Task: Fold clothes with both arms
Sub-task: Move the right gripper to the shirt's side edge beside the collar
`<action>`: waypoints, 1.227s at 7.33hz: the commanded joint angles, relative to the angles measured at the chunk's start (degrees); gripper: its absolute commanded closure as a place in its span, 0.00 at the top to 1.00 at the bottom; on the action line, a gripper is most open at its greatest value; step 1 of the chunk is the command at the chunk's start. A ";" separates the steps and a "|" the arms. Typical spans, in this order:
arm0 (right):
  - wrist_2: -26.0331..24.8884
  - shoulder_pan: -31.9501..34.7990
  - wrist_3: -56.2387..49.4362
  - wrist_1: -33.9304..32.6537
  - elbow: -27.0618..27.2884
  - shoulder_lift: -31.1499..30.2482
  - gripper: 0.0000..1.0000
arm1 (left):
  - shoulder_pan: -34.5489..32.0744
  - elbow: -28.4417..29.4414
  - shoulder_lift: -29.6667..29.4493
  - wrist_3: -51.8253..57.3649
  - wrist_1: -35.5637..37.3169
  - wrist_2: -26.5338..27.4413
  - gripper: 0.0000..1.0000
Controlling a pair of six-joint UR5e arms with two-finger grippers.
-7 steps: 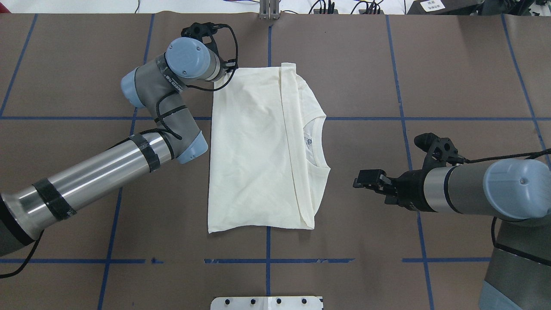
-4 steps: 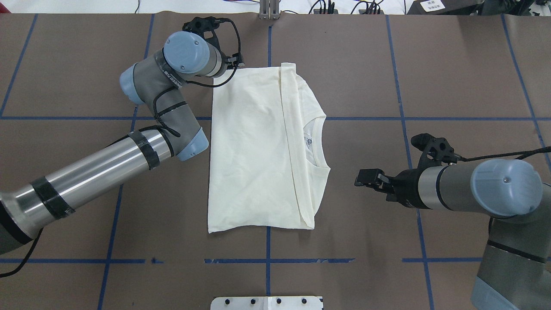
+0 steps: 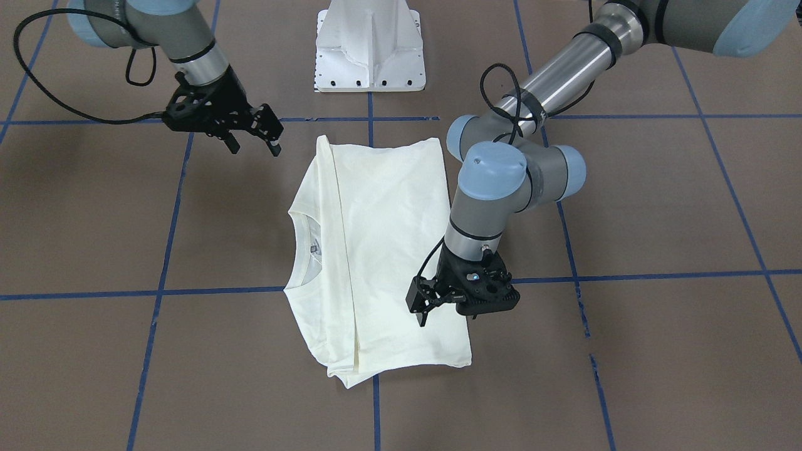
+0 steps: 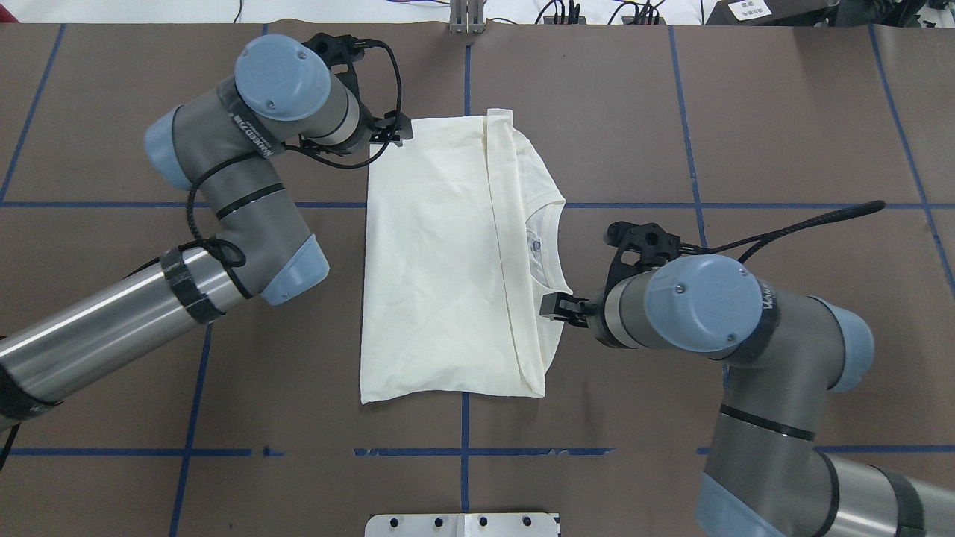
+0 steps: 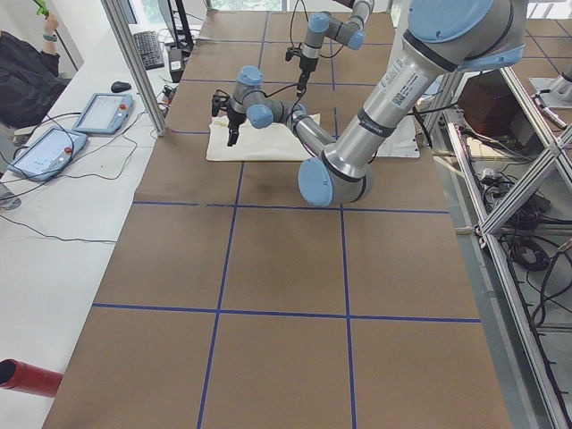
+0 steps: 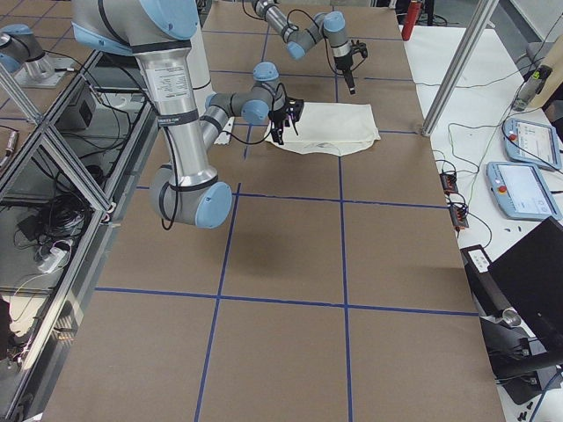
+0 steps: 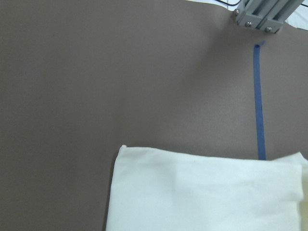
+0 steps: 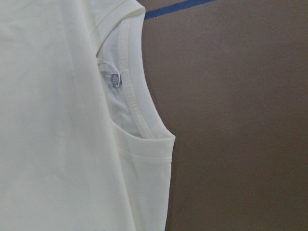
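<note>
Right claw (image 4: 561, 307), spread, has swung to the T-shirt (image 4: 440, 253) collar; left claw (image 4: 394, 131), open, at its corner.

The left arm (image 4: 224, 186) folds sharply at the elbow, and its left gripper (image 3: 432, 307) points down at a slant, jaws open. The right arm (image 4: 746, 321) reaches inward. The right gripper (image 3: 254, 148) has its jaws spread.

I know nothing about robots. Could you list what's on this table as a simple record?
Garment: cream T-shirt, folded, plain side up, collar showing
Surface: brown table, blue tape lines
Left end effector: at the shirt's far corner; open
Right end effector: beside the collar edge, open, empty
</note>
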 commanded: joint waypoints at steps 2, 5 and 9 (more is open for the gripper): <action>-2.51 -5.23 -15.69 -4.61 -7.85 7.79 1.00 | 1.78 -17.62 9.13 0.63 5.93 -1.37 1.00; -1.89 -6.30 -23.89 -13.37 -9.09 9.89 1.00 | 2.66 -17.64 9.23 0.19 5.84 -1.46 1.00; 0.65 -6.30 -26.63 -14.72 -11.55 11.14 1.00 | 3.10 -17.55 9.31 0.10 5.49 -1.55 1.00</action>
